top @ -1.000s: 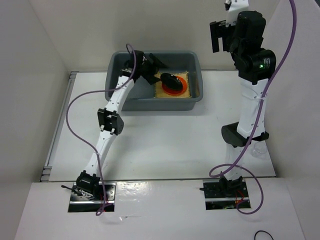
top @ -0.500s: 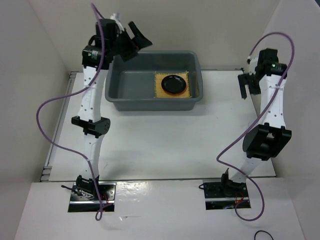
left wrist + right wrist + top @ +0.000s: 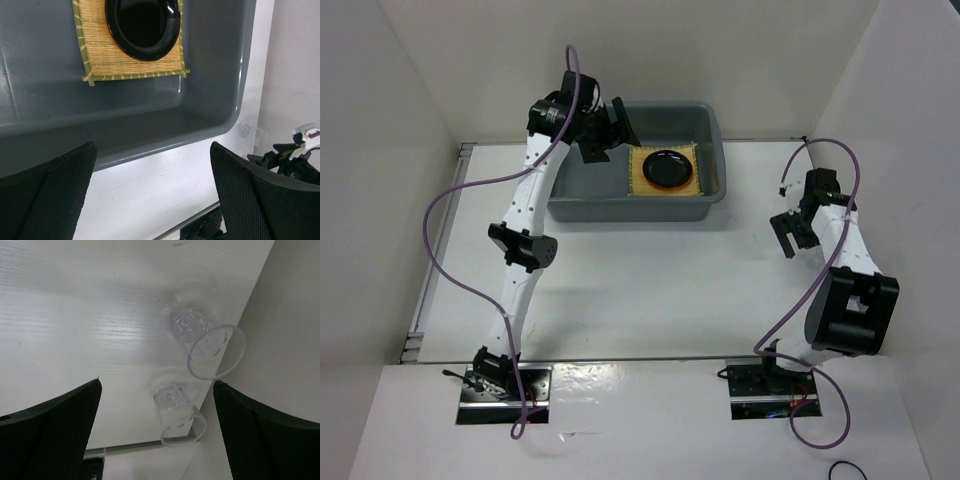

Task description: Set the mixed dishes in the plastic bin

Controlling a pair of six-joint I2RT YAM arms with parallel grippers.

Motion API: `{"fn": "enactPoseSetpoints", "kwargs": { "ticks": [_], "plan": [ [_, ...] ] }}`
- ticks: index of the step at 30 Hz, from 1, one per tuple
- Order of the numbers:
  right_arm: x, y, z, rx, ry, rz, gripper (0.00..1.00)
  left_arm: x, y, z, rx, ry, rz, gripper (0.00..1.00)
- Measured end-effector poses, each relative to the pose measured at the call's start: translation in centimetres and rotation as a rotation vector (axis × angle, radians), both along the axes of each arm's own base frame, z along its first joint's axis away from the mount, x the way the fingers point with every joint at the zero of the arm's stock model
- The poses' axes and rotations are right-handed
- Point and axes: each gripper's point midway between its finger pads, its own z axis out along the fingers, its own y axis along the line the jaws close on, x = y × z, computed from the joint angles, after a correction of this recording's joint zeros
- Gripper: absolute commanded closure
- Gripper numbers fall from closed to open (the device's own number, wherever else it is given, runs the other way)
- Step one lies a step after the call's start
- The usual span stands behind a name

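Right gripper point(image 3: 156, 385) wide open, empty, aimed down at two small clear plastic cups point(image 3: 207, 342) standing close together on the white table point(image 3: 75, 315) beside the right wall point(image 3: 290, 390); left gripper point(image 3: 152, 145) open, empty, over the large grey plastic bin point(image 3: 210, 100) holding the round black plate point(image 3: 142, 27) on the square tan bamboo mat point(image 3: 95, 55). Risk: a finger clips the wall or topples the neighbouring cup, since clearance is tight. Right arm folded low, wrist pitched down; left arm stretched to the bin's left end.
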Motion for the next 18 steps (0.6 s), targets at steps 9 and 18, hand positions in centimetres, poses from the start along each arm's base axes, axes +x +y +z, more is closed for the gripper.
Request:
{"fn": "enactPoseSetpoints", "kwargs": {
  "ticks": [9, 18],
  "plan": [
    [1.5, -1.7, -2.8, -0.016, -0.016, -0.06, 0.08, -1.2, 0.8, 0.7, 0.047, -0.001, -0.028, 0.0],
    [1.0, -2.8, -6.3, 0.01, 0.056, -0.111, 0.21, -4.9, 5.8, 3.4, 0.195, -0.007, 0.061, 0.0]
  ]
}}
